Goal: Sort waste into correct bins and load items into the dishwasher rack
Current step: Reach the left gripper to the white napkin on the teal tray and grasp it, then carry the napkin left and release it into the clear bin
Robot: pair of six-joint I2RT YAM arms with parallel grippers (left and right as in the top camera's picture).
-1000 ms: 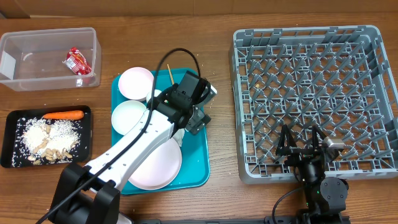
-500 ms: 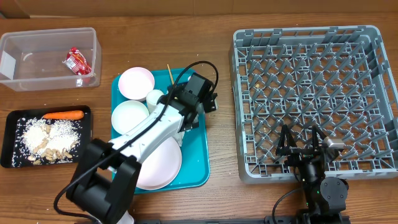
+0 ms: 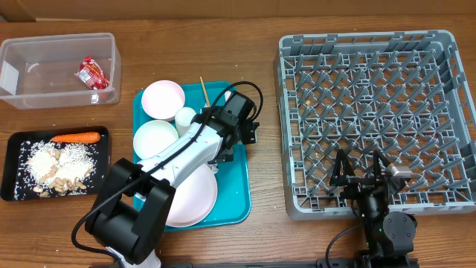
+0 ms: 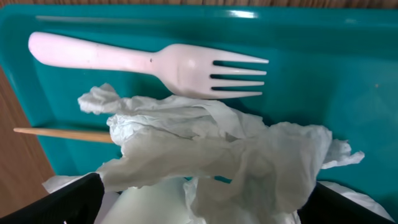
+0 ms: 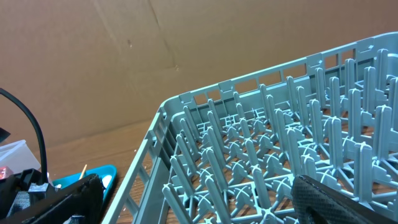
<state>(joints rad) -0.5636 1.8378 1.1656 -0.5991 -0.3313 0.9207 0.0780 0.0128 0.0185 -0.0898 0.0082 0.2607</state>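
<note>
Left fingers [image 4: 68,205] stand wide apart at either side of the crumpled napkin [image 4: 211,155]. They flank it, but no firm grip can be confirmed. Right fingers [image 5: 62,202] are spread wide and hold nothing, parked at the near wall of the dishwasher rack [image 3: 364,36].

Location: the napkin lies on the teal tray [image 4: 323,81], just beside the white fork [image 4: 155,62] and over one end of the wooden stick [image 4: 59,132]. White edges show beneath it; whether they are dish or more paper cannot be told.

Handling, by judgement: the napkin is very light, soft and compressible. It should be pinched across its thickest fold at the centre, since loose flaps at the edges would tear or slip. It may drag the stick or fork along when lifted.

Count:
- Napkin: one confirmed.
- Fork: one.
- Stick: one.
- Bowls: two [image 3: 162,98] [image 3: 155,139].
- Cup [image 3: 186,117]: one.
- Plate [image 3: 186,197]: one.
- Wrapper [image 3: 93,72]: one, in the clear tub [image 3: 30,82].
- Carrot piece [image 3: 74,137]: one, with a heap of food scraps [image 3: 56,167], in the black tray [image 3: 104,149].
- Rack: one, with nothing loaded, on the tabletop [image 3: 260,223].
</note>
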